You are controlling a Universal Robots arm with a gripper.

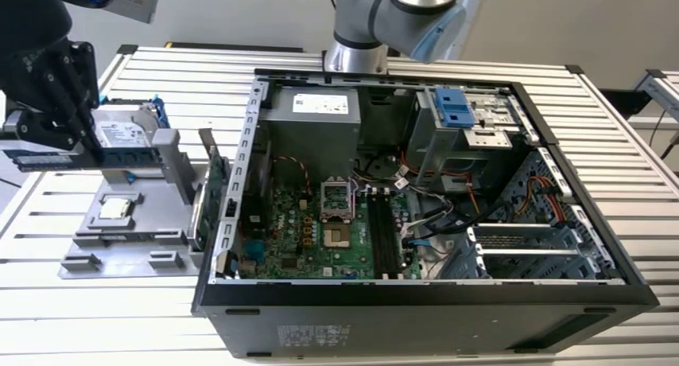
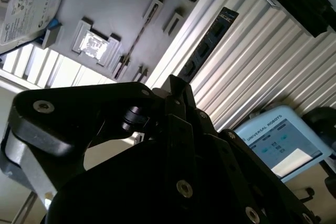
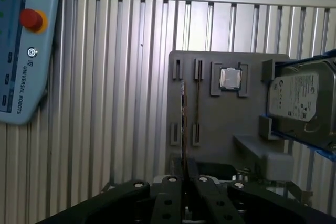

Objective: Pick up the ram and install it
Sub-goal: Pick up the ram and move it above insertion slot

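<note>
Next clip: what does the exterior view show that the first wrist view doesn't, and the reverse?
Exterior view, not first wrist view: the open computer case with its motherboard. First wrist view, not exterior view: the teach pendant. Both: the gripper, jaws shut on the ram, by the gray fixture holding the hard drive and the processor.

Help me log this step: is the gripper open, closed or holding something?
Gripper: closed, holding the ram.
</note>
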